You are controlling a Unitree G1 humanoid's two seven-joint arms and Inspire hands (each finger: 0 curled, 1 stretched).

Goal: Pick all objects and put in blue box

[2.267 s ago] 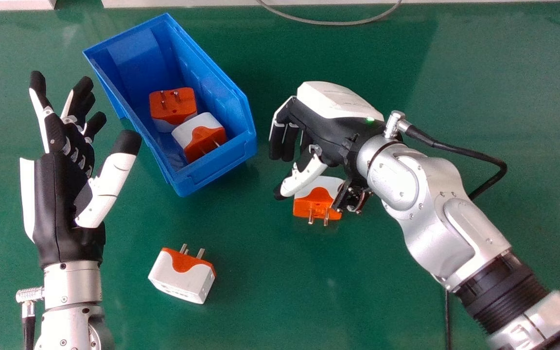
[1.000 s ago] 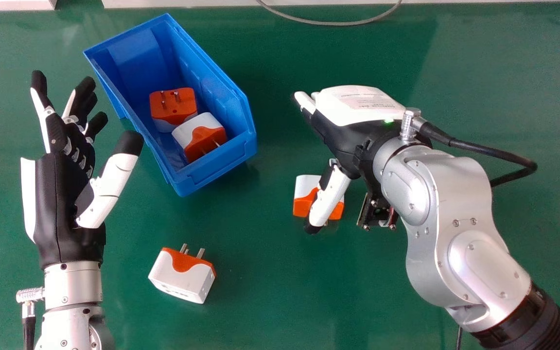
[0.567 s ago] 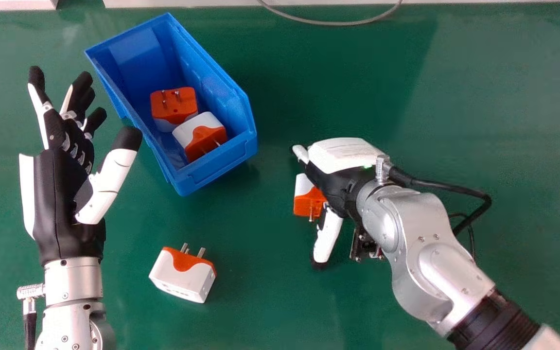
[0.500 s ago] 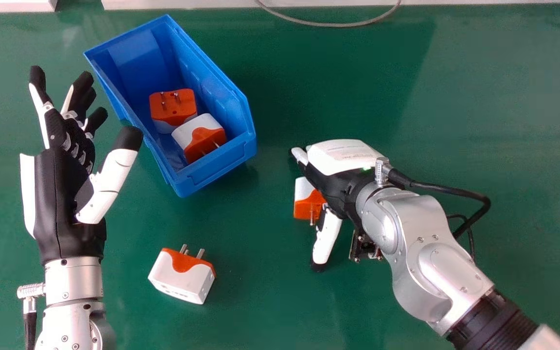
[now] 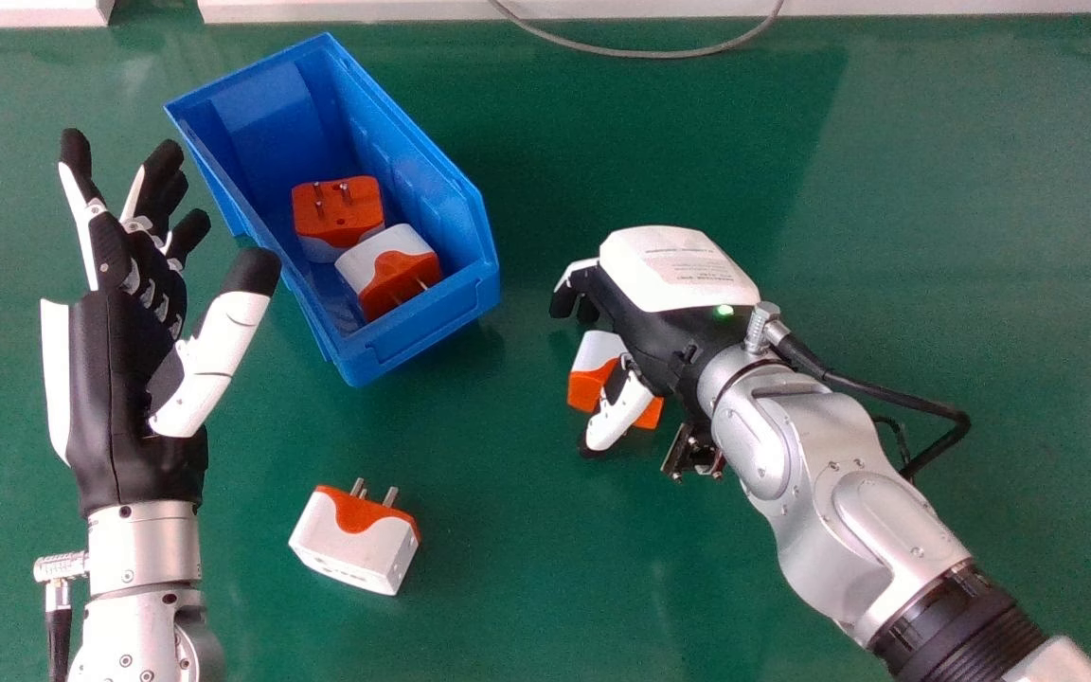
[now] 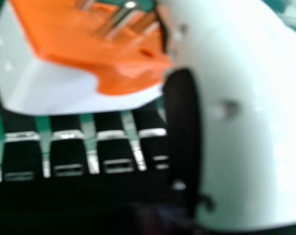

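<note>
In the head view my right hand [image 5: 673, 270] is over a white-and-orange plug adapter [image 5: 593, 352] right of centre, its fingers beginning to curl at the far side and its thumb across the near side. The right hand view has the thumb [image 6: 251, 122] against the adapter [image 6: 64, 88], whose pins show. The blue box [image 5: 432, 327] holds two more adapters, one orange side up [image 5: 337, 210] and one tilted [image 5: 384, 260]. Another adapter [image 5: 351, 545] lies on the table, nearer the robot. My left hand [image 5: 110, 398] is open at the left, palm turned inward.
The green table [image 5: 527, 568] extends around everything. The box stands between my two hands, close to the left fingertips and thumb. A grey cable [image 5: 640, 53] curves along the far edge, and a black cable [image 5: 896, 393] loops from my right wrist.
My right hand has come down over the right-hand adapter, then its straightened fingers and thumb have begun to curl round it and the hand has shifted slightly away from the robot. The adapter has turned a little.
</note>
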